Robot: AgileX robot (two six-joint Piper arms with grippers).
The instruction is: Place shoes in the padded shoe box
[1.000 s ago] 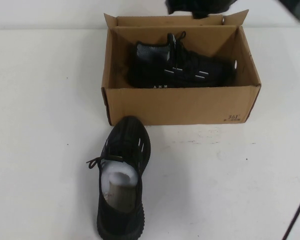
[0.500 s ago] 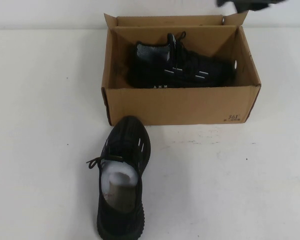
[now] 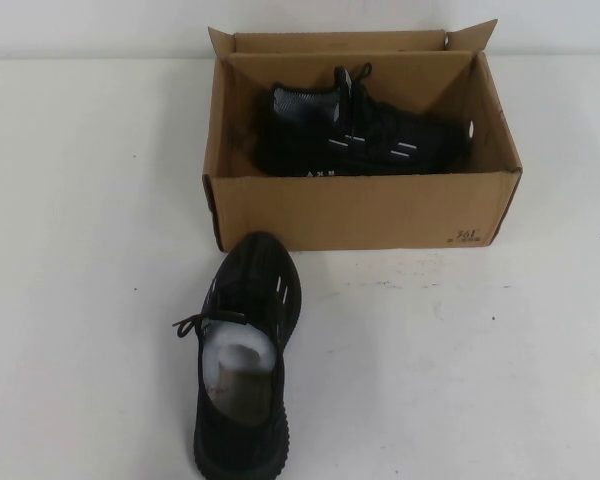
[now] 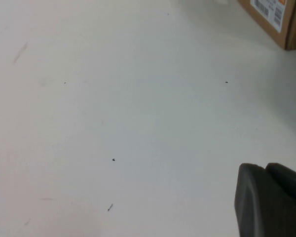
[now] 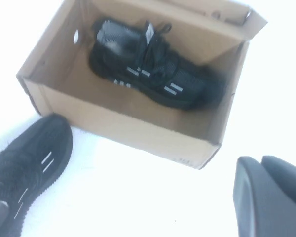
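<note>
The brown cardboard shoe box (image 3: pixel 360 210) stands open at the back middle of the table. One black sneaker (image 3: pixel 365 140) lies inside it on its side. The other sneaker (image 3: pixel 245 350), with white paper stuffing, stands on the table just in front of the box, its toe toward the box. Neither gripper shows in the high view. My right gripper (image 5: pixel 260 160) is shut and empty, raised above and beside the box (image 5: pixel 118 118), looking down on both sneakers (image 5: pixel 153 64) (image 5: pixel 29 163). My left gripper (image 4: pixel 264 167) is shut and empty over bare table, with a box corner (image 4: pixel 276 19) beyond it.
The white table (image 3: pixel 460 380) spreads to the left, right and front of the box. The box's back flaps (image 3: pixel 340 42) stand upright near the far edge.
The dark shape of my right arm above the box's back edge has moved right and out of the high view. The shoes and the box have not moved.
</note>
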